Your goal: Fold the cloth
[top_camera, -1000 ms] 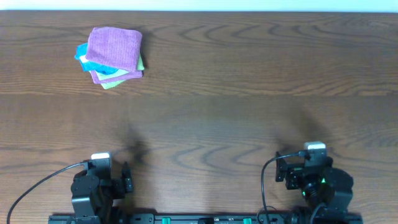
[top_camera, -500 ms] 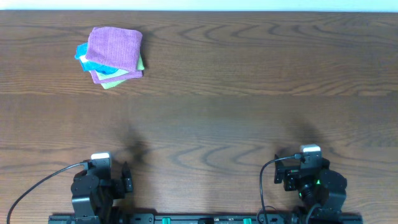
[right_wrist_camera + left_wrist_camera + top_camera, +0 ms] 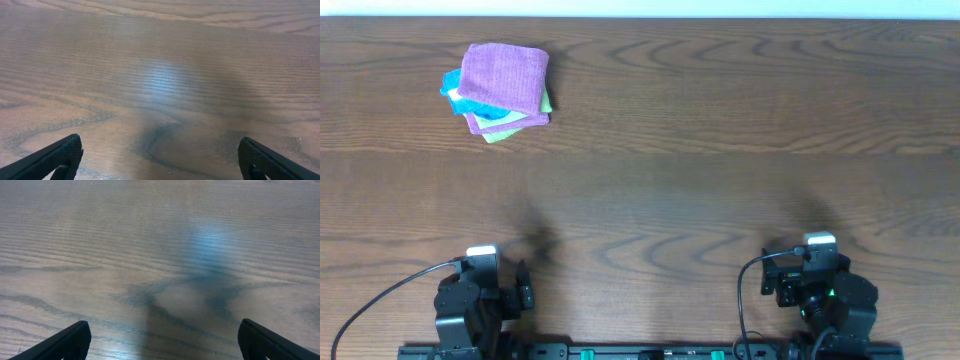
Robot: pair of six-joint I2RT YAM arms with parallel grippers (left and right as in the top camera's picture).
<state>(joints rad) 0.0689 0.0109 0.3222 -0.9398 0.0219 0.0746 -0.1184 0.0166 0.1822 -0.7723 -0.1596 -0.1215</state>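
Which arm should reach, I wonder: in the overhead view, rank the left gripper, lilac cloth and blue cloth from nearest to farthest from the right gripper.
1. left gripper: along the same near edge, on the opposite side.
2. lilac cloth and blue cloth: stacked together at the far left, too close to call.

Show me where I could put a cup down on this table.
The table is bare in its middle and right, between the pile of cloths and the left pincer and right pincer at the near edge. Crowded only at far left, where the lilac cloth tops that pile.
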